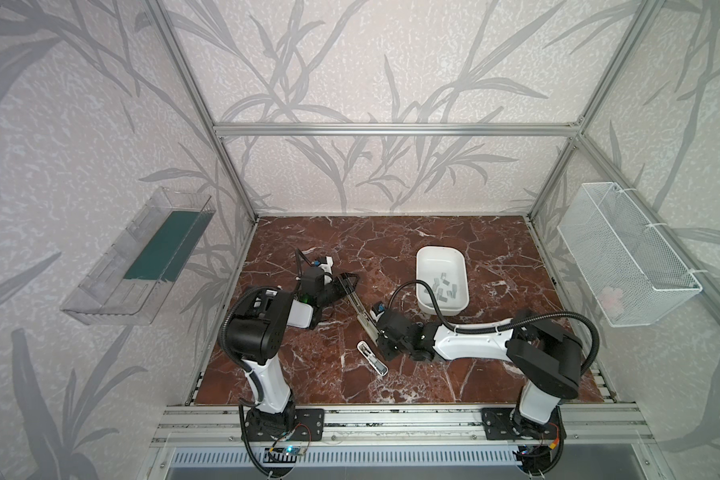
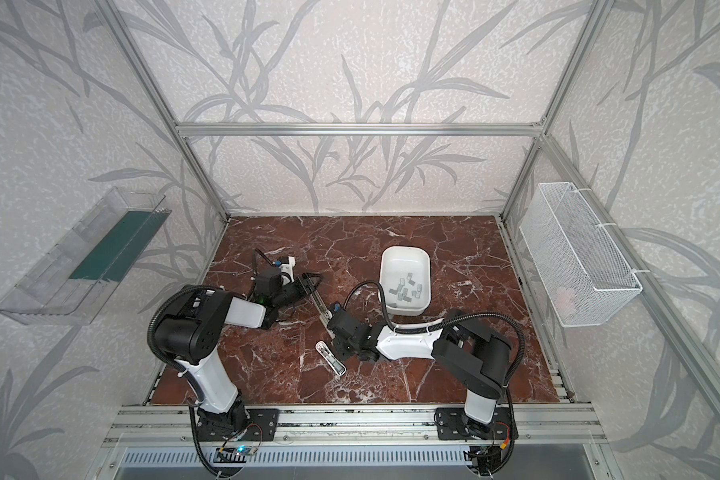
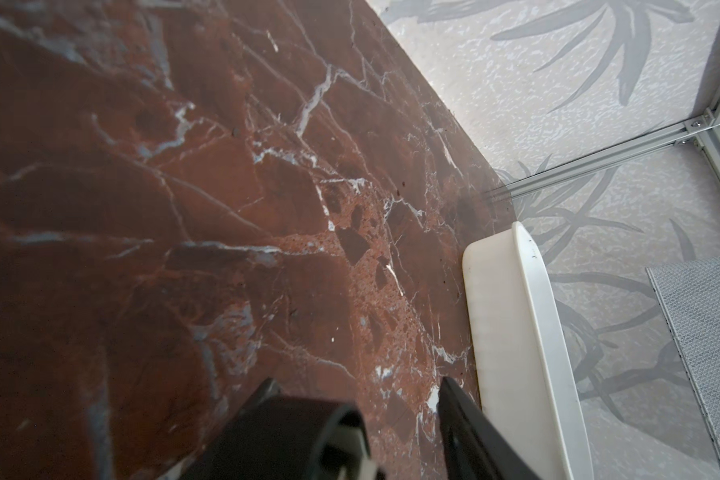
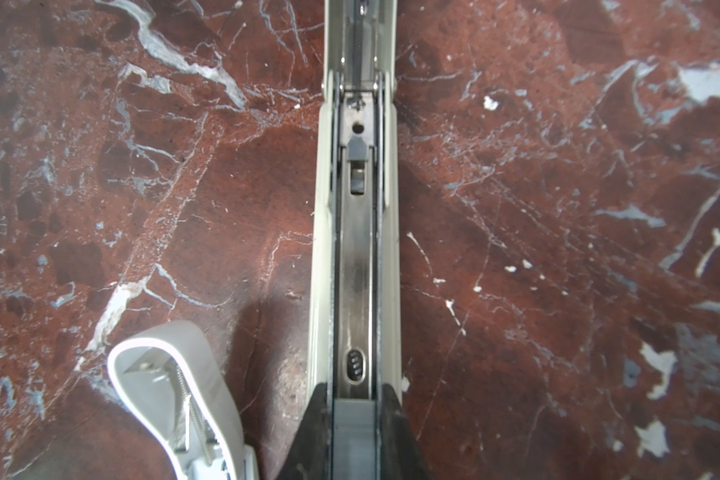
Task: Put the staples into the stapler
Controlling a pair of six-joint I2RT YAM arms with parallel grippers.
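The right gripper (image 4: 355,399) clamps the open, empty stapler (image 4: 356,249). The left gripper (image 3: 357,382) gapes, holding nothing. The staples (image 1: 443,286) lie unloaded in the tray (image 1: 437,248).

The far marble table (image 1: 391,237) lies open to me. Nearer, the white tub (image 1: 437,262), the long open stapler (image 1: 360,309) and a small stapler (image 1: 372,358) crowd my way.

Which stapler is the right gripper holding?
The long stapler, opened out flat, sits in the right gripper; the short white stapler lies free beside it.
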